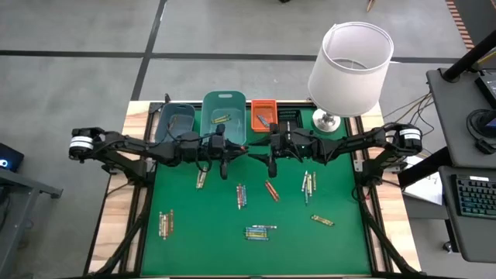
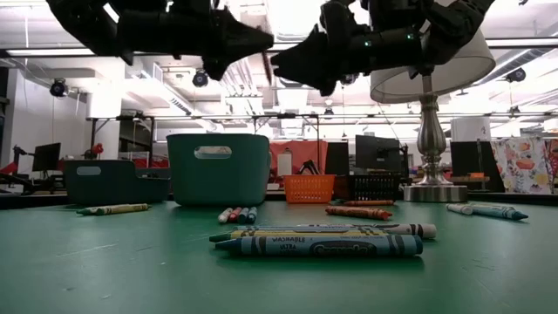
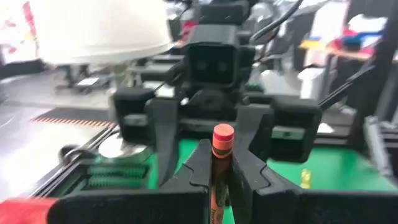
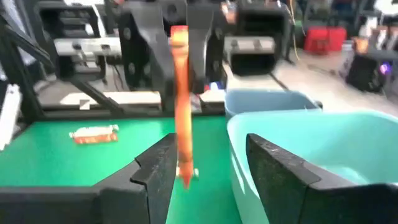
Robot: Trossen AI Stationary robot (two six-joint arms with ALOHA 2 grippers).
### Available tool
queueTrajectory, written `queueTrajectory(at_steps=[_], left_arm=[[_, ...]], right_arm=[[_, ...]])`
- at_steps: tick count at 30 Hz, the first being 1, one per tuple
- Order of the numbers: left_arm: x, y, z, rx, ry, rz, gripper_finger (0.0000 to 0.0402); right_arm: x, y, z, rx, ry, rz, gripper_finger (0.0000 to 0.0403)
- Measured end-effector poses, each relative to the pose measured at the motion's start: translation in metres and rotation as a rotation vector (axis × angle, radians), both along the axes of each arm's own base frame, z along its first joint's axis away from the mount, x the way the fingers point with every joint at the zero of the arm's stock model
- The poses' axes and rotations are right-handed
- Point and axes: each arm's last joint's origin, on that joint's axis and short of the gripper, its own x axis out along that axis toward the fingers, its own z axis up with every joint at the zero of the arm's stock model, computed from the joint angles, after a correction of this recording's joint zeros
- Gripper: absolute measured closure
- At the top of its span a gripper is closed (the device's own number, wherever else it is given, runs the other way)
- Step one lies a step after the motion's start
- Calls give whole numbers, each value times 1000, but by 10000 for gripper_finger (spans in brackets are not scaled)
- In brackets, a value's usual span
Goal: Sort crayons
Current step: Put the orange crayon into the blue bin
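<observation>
I work in a robotics lab, an open industrial hall rather than a home. My green-matted desk with pale wooden edges (image 1: 116, 225) stands on a grey concrete floor marked with dark lines (image 1: 70, 70). Beside it a dark side bench carries a black computer keyboard (image 1: 474, 196) and loose cables. Looking level across the mat, I see a high white ceiling with exposed ducts and beams (image 2: 288, 100), strip lighting, and rows of work benches holding dark computer monitors (image 2: 45, 155) and equipment. The one homely touch is a white-shaded table lamp on a silver metal base (image 1: 350, 58).
</observation>
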Motion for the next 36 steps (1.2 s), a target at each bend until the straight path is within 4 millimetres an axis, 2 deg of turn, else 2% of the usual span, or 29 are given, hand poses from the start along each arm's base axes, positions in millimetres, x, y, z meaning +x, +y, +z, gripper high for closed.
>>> queueTrajectory(at_steps=[6,13,19,23,28,32,36], left_arm=[[-27,16,13,-21,115,171,401],[-81,43,22,-97,317,548,401],[-116,65,46,-109,481,843,401],[-131,86,51,-164,622,984,401],[-144,115,37,-298,808,1141,402],[-145,134,14,-417,919,1134,402],[-140,146,-7,-473,1032,1120,392]], right_arm=[[-10,-2,10,28,44,-91,211],[-20,-2,21,49,46,-155,211],[-20,-2,20,64,53,-156,211],[-18,-2,17,66,65,-157,211],[-18,-2,16,77,80,-159,211],[-19,-2,14,79,98,-159,211],[-19,-2,13,98,110,-162,211]])
